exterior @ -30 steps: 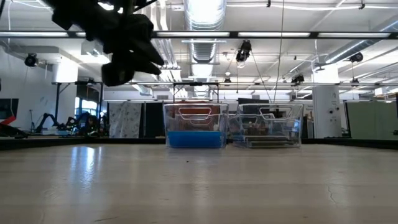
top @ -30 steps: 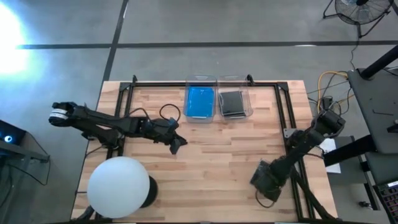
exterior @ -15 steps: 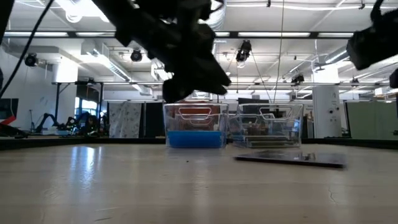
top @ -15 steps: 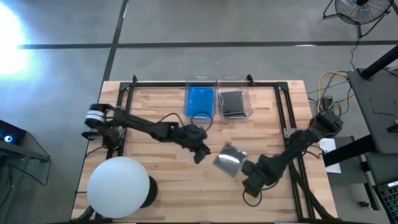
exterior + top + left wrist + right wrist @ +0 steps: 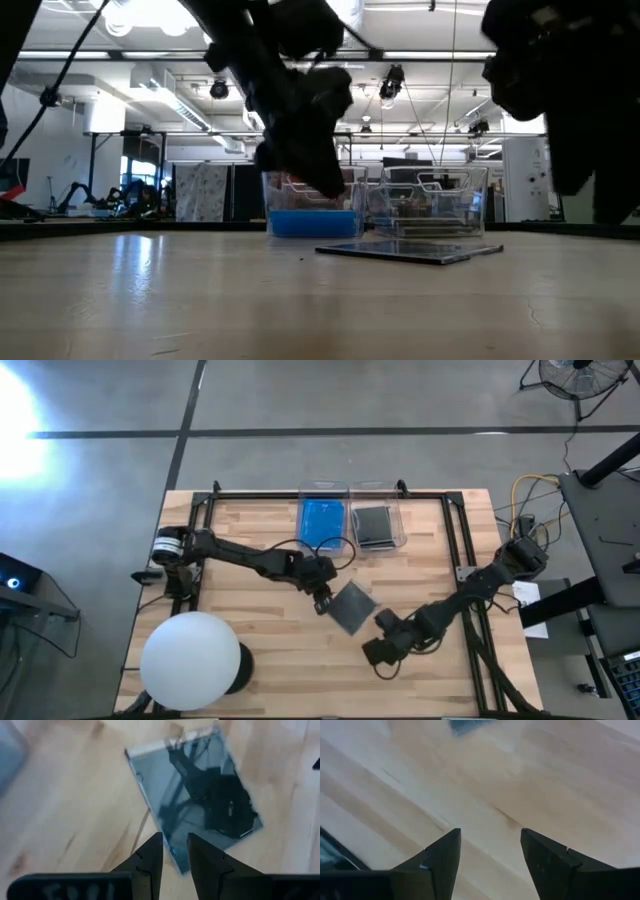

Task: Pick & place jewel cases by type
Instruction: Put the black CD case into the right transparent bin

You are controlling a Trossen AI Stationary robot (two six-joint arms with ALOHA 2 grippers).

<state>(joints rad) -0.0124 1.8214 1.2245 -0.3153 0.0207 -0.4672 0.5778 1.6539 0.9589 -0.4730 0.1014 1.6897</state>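
Grey jewel case (image 5: 351,606) lies flat on the wooden tabletop (image 5: 250,650), just ahead of the left gripper (image 5: 322,601), whose jaws stand slightly apart, holding nothing. Right gripper (image 5: 372,650) hovers just beyond the case, jaws spread, empty. Farther off, two clear bins (image 5: 351,520) hold blue and grey cases.

2 clear bins (image 5: 350,525), white globe (image 5: 190,660), wooden table (image 5: 260,650).

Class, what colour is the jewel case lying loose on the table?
Grey; the jewel case shows best in the left wrist view.
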